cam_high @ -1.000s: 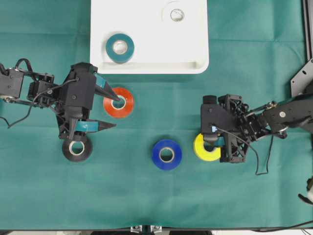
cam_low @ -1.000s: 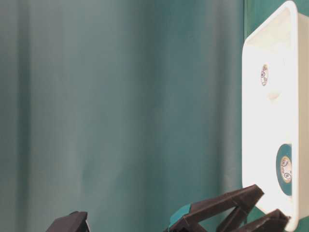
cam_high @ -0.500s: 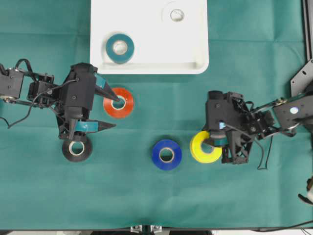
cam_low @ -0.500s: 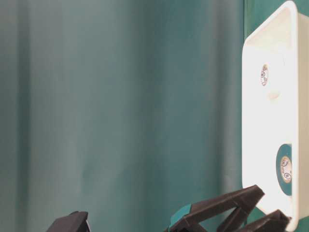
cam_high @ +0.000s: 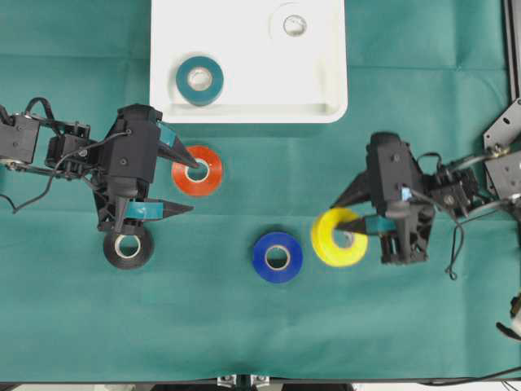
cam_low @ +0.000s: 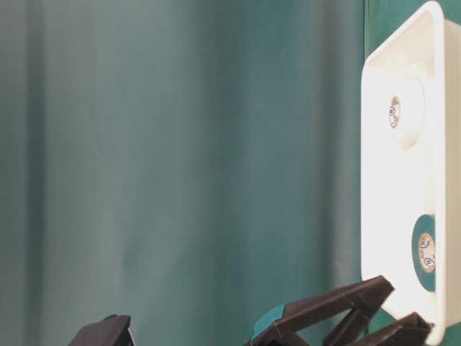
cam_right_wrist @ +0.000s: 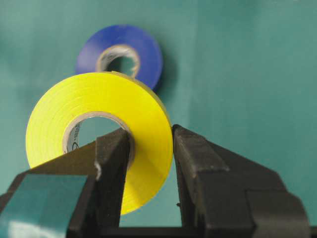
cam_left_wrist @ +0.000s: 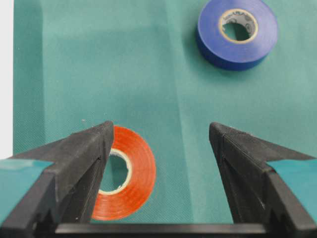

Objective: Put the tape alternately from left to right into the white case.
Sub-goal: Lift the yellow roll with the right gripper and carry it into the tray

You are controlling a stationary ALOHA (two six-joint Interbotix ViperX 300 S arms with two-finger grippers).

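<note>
Overhead: yellow roll (cam_high: pixel 338 238) lifted, right gripper (cam_high: pixel 356 222) holding it

Green cloth (cam_high: pixel 244 326) under rolls, case (cam_high: pixel 326 106)

Green cloth (cam_high: pixel 244 326) over the table, metal bits at right edge.
Wrinkled teal-green fabric cover fills all views; grey metal bracket (cam_high: pixel 503 130) sits at the right border, overhead view.

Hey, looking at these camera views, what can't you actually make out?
- White roll in the white case: overhead, its outline washes into the white floor.
- Black roll: overhead, partly covered by the left gripper.
- Table-level view: left gripper cut off by the bottom edge.
- Print inside the yellow roll: too small, right wrist view.
</note>
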